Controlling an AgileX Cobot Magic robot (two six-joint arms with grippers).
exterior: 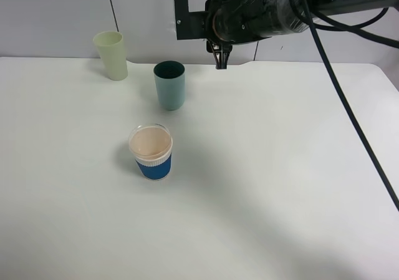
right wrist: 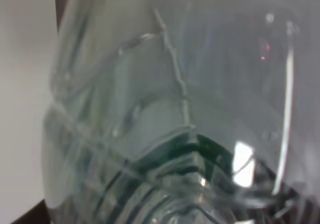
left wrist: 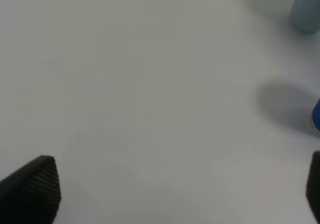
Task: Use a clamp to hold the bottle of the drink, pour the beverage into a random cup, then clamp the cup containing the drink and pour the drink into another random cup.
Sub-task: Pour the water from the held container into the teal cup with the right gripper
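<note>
Right tool (exterior: 183,17): closed. The right wrist view is filled by the crumpled clear wall of the bottle (right wrist: 165,124), its ribbed plastic showing dark green tints low down, so the grip is on the bottle. The tool is held high over the far side of the bench (exterior: 280,168), to the right of the teal tumbler (exterior: 169,85) and above its level. The bottle itself cannot be made out clearly in the exterior view. Left tool (left wrist: 175,194): open, jaws wide apart over bare bench surface. The teal tumbler stands upright at far centre. The blue-sleeved cup (exterior: 150,152) stands upright nearer the camera and slightly left, apart from it. The pale yellow-green tumbler (exterior: 110,55) stands upright near the far edge, left of the teal tumbler. Liquid level in any cup: cannot tell.
</note>
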